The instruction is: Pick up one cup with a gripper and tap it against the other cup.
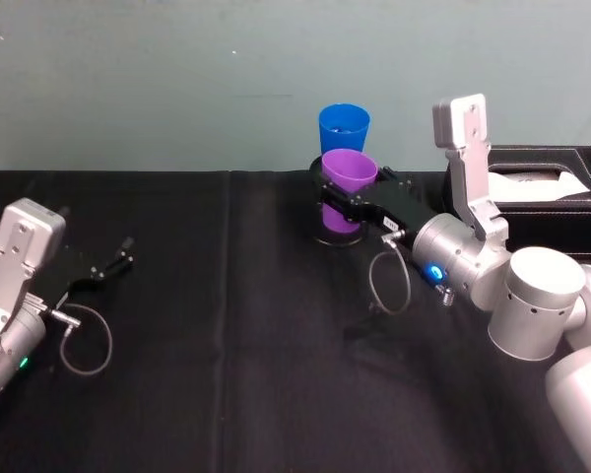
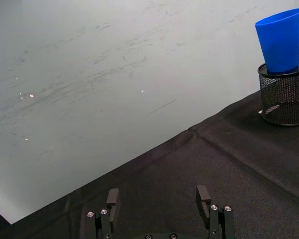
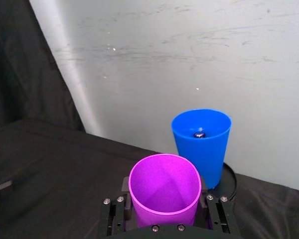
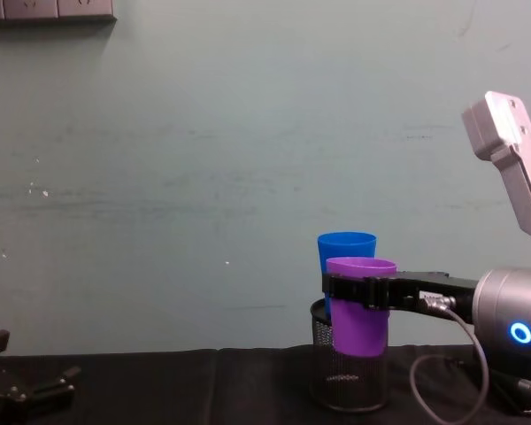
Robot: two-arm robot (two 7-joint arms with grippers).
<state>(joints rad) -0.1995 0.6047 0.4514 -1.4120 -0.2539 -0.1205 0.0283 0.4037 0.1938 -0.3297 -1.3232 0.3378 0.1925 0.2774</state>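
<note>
My right gripper (image 1: 343, 197) is shut on the purple cup (image 1: 349, 170), which it holds upright above the table. Its black fingers (image 3: 114, 219) clamp the cup's (image 3: 164, 189) sides. Just behind stands the blue cup (image 1: 344, 128), upright on top of a black wire-mesh pen holder (image 1: 337, 233). From the chest, the purple cup (image 4: 361, 305) hangs in front of the blue cup (image 4: 345, 243) and the holder (image 4: 350, 381); whether the cups touch I cannot tell. My left gripper (image 1: 113, 261) rests open at the table's left, with nothing between its fingers (image 2: 112, 199).
A black tissue box (image 1: 547, 182) sits at the back right, behind my right arm. The black cloth table (image 1: 227, 374) ends at the pale green wall just behind the cups. The left wrist view has the blue cup (image 2: 284, 40) and holder (image 2: 285, 97) far off.
</note>
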